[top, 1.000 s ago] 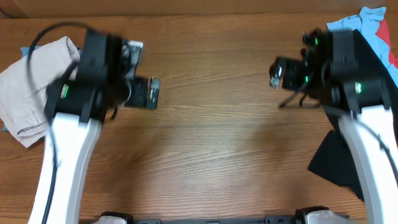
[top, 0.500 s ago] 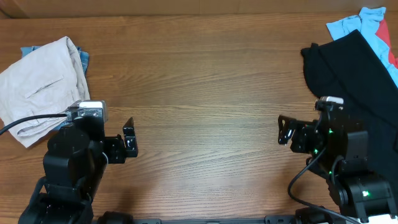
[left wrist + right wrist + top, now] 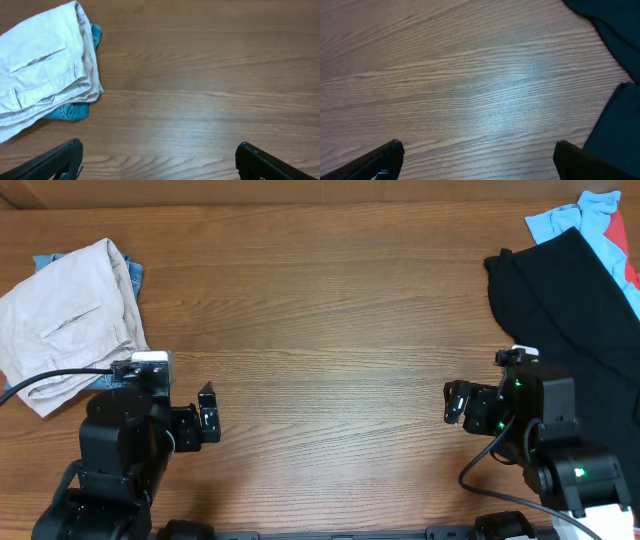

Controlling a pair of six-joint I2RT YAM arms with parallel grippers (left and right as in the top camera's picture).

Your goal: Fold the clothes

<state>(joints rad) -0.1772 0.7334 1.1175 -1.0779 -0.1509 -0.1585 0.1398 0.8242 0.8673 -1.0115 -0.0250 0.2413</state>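
Overhead.
- Pale khaki shorts [image 3: 65, 320] at upper left of frame, folded flat in a neat pile on the wooden table [image 3: 320, 330]. Pocket slit on top; any label too small to read.
- Edge of a blue cloth [image 3: 45, 260] peeking out from under the pile at its top.
- Left gripper [image 3: 208, 418] at lower left, below and right of the shorts, near but apart from them. Jaws spread wide, holding nothing.
- Right gripper [image 3: 455, 402] at lower right, well apart from the shorts across the whole table. Jaws spread wide, holding nothing.
- Large black garment [image 3: 570, 300] along the right edge, just beside the right arm. Light blue garment [image 3: 560, 218] and a strip of red cloth [image 3: 630, 270] at upper right corner.

Left wrist.
- Shorts [image 3: 42, 75] filling the upper left of frame, with the pocket slit and stitched seams plain and no writing legible.
- Blue cloth [image 3: 80, 107] under the lower right edge of the shorts.
- Left gripper [image 3: 157, 152] low in frame: dark fingers [image 3: 60, 160] at the bottom corners, far apart, only bare wood between them.
- Shorts above and left of the left finger, not touching it.

Right wrist.
- Right gripper [image 3: 477, 150] low in frame: fingers [image 3: 575, 160] at the bottom corners, far apart, clamped on nothing.
- Black garment [image 3: 615, 30] at upper right, with another fold of it at lower right, just beside the right-hand finger.
- Shorts outside this view.
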